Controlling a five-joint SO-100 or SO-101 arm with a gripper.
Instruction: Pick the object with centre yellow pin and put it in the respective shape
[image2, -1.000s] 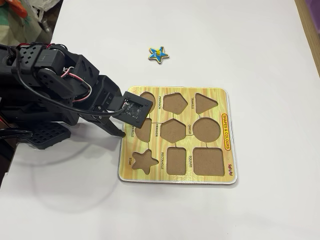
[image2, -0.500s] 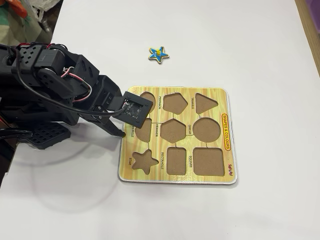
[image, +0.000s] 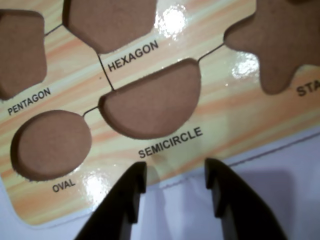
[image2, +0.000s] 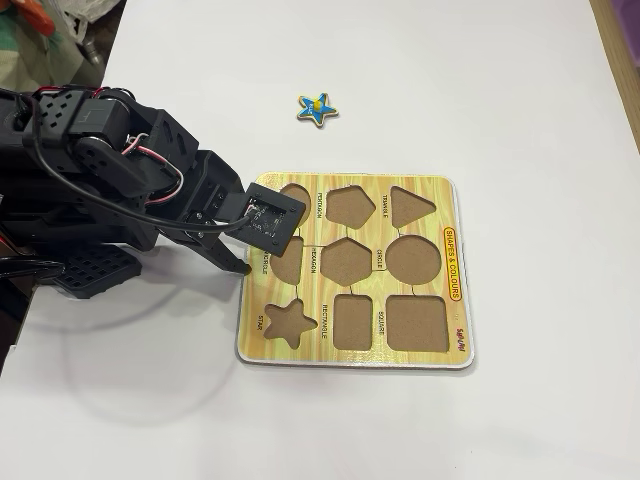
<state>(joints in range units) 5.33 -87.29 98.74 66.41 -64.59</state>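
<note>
White tabletop (image2: 520, 90) carries the puzzle board (image2: 420, 195) near its middle, star recess (image2: 290, 322) empty. Blue star piece (image2: 317, 108) lies apart toward the far edge. The claw (image: 175, 190) hangs parted and empty over the board's edge.

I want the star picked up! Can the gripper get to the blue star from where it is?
Probably yes. The blue star lies alone on bare table, nothing around it. The gripper, jaws open and empty, hovers by the puzzle board.

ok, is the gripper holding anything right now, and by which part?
Nothing is held. The gripper is open and empty at the edge of the yellow wood-grain puzzle board. The blue star piece with the yellow knob lies untouched on the white table.
</note>
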